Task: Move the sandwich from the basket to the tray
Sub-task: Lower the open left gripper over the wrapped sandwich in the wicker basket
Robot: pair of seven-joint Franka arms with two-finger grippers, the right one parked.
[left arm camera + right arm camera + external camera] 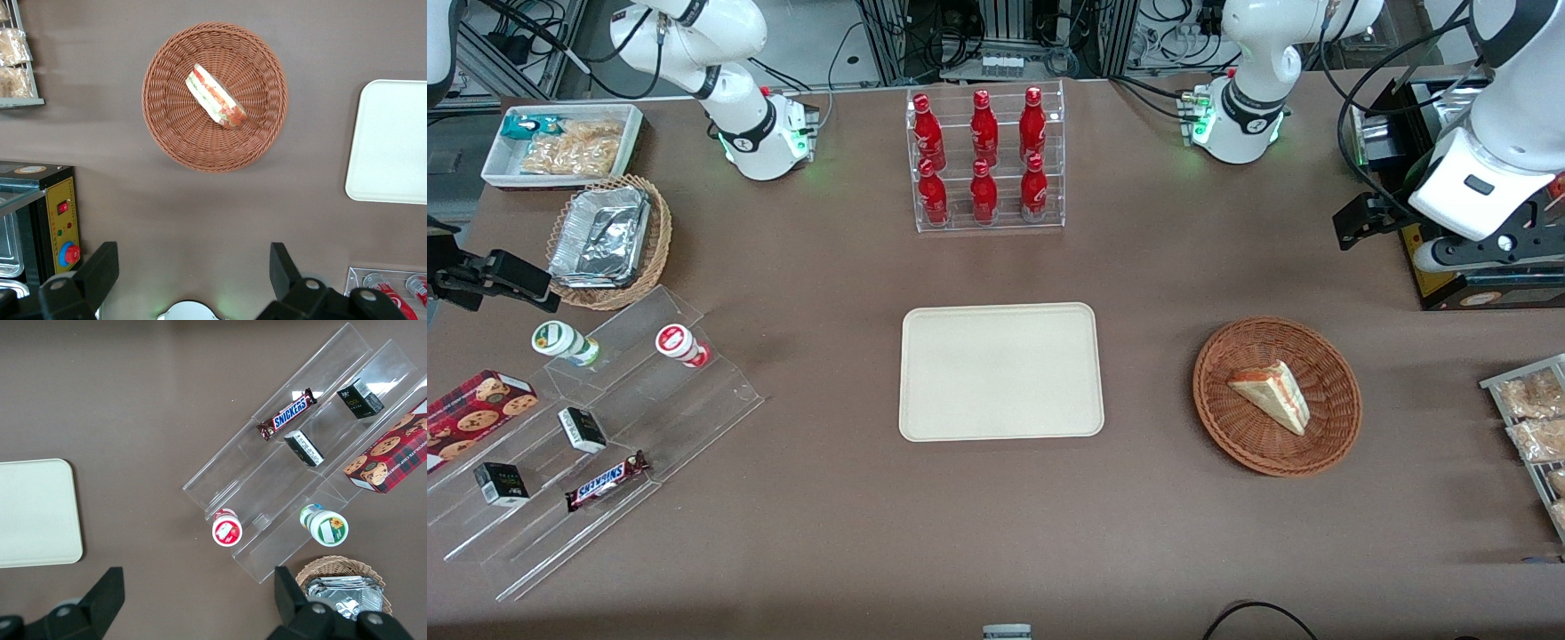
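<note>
brown table [827, 533], cabled racks [1005, 36], perhaps shelving

The picture's edge is cutting off the tray [390, 143] in the left wrist view, and the tool [193, 273] is showing only its spread fingertips.

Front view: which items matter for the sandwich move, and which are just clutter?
Job:
- sandwich, lying in the basket
- tray, nothing on it
- gripper, open, above the table, farther from the front camera than the basket

Clutter:
- bottle rack
- foil trays
- Snickers bar
- cookie box
</note>
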